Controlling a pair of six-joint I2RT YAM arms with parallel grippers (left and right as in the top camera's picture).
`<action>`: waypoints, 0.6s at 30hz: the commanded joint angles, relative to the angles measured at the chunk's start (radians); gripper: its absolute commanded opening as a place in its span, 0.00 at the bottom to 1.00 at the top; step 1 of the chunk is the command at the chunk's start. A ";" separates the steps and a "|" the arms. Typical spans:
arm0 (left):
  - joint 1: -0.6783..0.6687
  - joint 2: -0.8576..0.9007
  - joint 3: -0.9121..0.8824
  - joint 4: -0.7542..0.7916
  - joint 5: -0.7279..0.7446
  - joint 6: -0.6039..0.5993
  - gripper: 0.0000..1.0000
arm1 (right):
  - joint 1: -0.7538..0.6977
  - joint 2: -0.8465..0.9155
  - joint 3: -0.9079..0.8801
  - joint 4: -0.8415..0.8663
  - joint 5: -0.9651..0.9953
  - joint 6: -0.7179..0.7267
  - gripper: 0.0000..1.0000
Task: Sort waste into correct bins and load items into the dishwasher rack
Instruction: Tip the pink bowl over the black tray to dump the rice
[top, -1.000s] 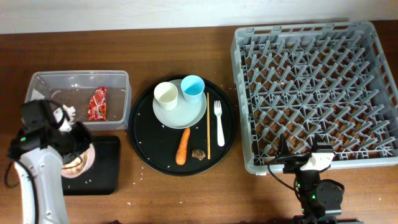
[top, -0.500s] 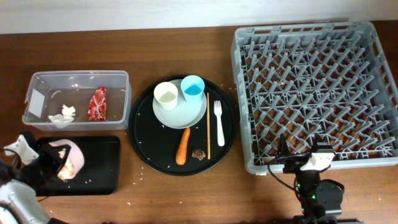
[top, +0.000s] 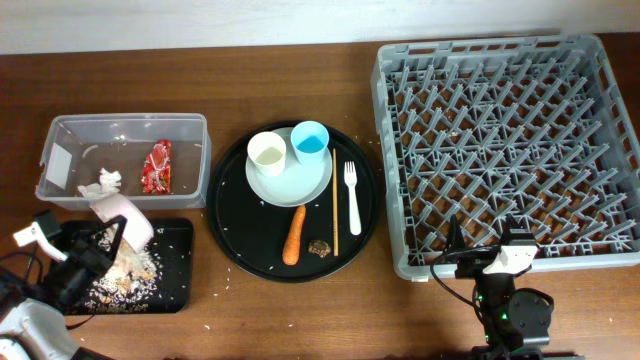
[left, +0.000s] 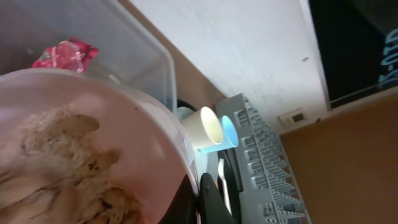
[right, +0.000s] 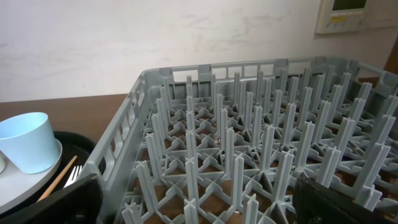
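The rack (top: 505, 140) sits far right, my right pincer (right: 199, 208) parted beside it. Over the black tray (top: 178, 290) my left pincer (top: 105, 240) clamps the tipped bowl (top: 125, 213) (a rim grip, I judge). Tip too fast and scraps (top: 125, 270) may scatter onto the table (top: 300, 320), or the bowl may slip.

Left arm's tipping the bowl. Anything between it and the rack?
Yes: the round black tray lies across the straight path from bowl to rack, with the cream cup and blue cup upright on its plate. Probably lift over them.
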 joint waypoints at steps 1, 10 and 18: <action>0.003 -0.011 -0.010 -0.032 0.128 0.034 0.00 | 0.005 -0.006 -0.006 -0.005 0.011 0.004 0.99; 0.003 -0.011 -0.010 -0.105 0.219 0.025 0.00 | 0.005 -0.006 -0.006 -0.005 0.011 0.004 0.99; 0.206 -0.010 -0.010 -0.110 0.192 -0.016 0.00 | 0.005 -0.006 -0.006 -0.005 0.011 0.004 0.99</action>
